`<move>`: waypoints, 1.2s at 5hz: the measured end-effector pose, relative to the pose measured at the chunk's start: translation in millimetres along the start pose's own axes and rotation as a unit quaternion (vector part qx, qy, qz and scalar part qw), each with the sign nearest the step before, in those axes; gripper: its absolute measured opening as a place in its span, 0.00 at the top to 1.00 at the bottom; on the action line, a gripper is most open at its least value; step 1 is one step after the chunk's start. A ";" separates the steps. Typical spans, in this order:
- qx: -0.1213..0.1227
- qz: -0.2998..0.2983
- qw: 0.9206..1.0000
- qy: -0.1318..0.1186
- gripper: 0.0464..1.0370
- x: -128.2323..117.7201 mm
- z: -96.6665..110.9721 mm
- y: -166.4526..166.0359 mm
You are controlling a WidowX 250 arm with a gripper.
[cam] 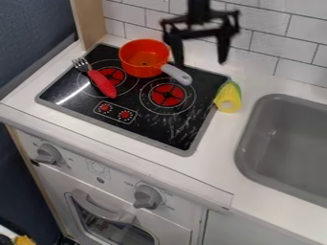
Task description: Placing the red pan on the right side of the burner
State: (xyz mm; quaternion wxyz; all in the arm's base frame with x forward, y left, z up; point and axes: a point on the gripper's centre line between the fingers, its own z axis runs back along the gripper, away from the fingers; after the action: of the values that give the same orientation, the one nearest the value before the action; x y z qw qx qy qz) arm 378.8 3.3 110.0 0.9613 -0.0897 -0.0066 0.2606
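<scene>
Hanging at the top of the camera view, right of the pan, is the black gripper [200, 55], open, with nothing between its two fingers. The red-orange pan [135, 64] stands upright at the back of the black stovetop [83, 103], partly over the left burner [110, 76]. Its grey handle [177, 74] points toward the front right and reaches over the back edge of the right burner [167, 95]. The gripper's left finger is close to the pan's handle side; whether they touch, I cannot tell.
A fork with a red handle [102, 83] lies on the stovetop's left part. A yellow toy corn-like piece [228, 97] sits at its right edge. The grey sink [287, 143] is at the right, and a tiled wall [265, 43] stands behind the counter [217, 155].
</scene>
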 end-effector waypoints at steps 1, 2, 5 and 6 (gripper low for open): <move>-0.024 0.065 0.996 -0.053 0.04 14.2 18.9 22.2; -0.039 0.145 0.983 -0.103 0.04 33.0 23.4 53.3; 0.044 0.269 0.947 -0.169 0.04 83.6 -24.2 75.4; 0.068 0.289 0.942 -0.156 0.04 91.9 -32.5 83.8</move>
State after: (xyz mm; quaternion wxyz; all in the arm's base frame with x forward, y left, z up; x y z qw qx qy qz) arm 418.3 115.0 60.1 0.8350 0.0198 -0.1129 0.5381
